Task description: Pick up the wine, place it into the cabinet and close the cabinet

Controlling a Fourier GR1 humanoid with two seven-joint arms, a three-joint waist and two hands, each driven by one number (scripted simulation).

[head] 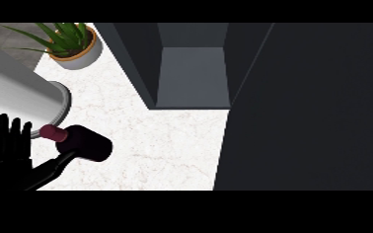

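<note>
The wine bottle (pixel 80 143) is seen at the lower left of the white marbled counter (pixel 167 148), viewed from steeply above, so that its dark body is foreshortened. Its long axis is tilted, with the maroon-capped neck pointed up and to the left. It stands well apart from the open cabinet (pixel 193 74), whose grey inside is shown at the top centre. The left hand (pixel 18 153) is seen at the left edge, just beside the bottle; its fingers are held straight and upward, slightly spread, while the thumb is stretched toward the shoulder of the bottle. Whether the bottle is actually touched cannot be told. A potted plant (pixel 73 42) is placed at the upper left, and a metal cylinder (pixel 29 98) lies below it.
</note>
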